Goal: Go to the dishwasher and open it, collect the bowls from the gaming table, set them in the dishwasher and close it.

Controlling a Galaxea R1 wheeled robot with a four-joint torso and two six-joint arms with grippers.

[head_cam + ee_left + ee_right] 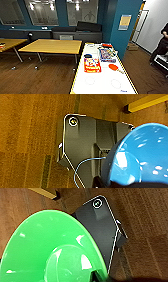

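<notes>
The bright blue bowl (140, 156) hangs high over the wooden floor, and my left gripper (112, 183) is shut on its rim. In the right wrist view the light green bowl (47, 250) is likewise held above the floor, with my right gripper (96, 275) shut on its edge. Straight ahead in the head view stands the gaming table (105, 83), with a glossy white top and yellow sides. The dishwasher is out of view.
On the gaming table lie a colourful box (92, 65), a game box (107, 55) and a flat orange-red piece (113, 67). Yellow-topped tables (53, 46) stand to the left. A teal pillar (125, 27) rises on the right, and a person (163, 42) stands at the far right.
</notes>
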